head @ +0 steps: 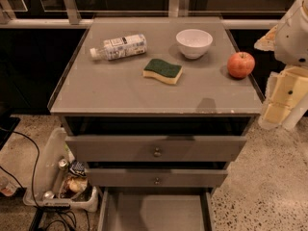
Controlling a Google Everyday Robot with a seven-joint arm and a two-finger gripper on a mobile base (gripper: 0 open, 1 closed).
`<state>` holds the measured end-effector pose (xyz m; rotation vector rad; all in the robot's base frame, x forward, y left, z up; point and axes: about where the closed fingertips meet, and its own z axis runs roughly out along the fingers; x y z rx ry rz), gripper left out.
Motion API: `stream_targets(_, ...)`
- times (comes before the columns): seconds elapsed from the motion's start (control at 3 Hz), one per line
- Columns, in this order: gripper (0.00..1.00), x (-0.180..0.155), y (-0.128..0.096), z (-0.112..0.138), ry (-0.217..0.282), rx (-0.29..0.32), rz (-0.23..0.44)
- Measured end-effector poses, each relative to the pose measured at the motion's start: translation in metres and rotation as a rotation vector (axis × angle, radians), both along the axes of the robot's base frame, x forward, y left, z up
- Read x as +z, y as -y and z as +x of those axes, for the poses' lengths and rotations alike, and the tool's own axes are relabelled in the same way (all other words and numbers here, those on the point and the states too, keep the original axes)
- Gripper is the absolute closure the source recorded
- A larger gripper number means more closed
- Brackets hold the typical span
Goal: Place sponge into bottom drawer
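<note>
Clutter, cans among it, is sitting in a white bin (50, 170) on the speckled floor at the far left, with dark cables (33, 177) trailing past it. On the grey counter (120, 93) a plastic bottle (118, 47) is lying on its side toward the back left, cap pointing left. Just right of it and nearer the front, the sponge (162, 71) is resting flat on the counter, green side up, yellow foam showing along its front edge, touching nothing else. Below, two knobbed drawers (156, 150) are standing slightly ajar, and the bottom drawer (154, 213) is sticking out furthest, its flat grey floor showing bare. Back on the counter, a white bowl (194, 42) is sitting upright behind and right of the sponge. A red apple (240, 64) is lying near the right edge. The robot's pale hand (284, 100) is hanging off the counter's right side, beyond the apple and well apart from the sponge; it is wide open.
</note>
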<state>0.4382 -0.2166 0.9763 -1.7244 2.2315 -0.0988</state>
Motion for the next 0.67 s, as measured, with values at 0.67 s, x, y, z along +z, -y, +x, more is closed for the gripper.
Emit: stream_targets(0.67,0.00,0.007,-0.017,0.032,0.059,0.052,0.051)
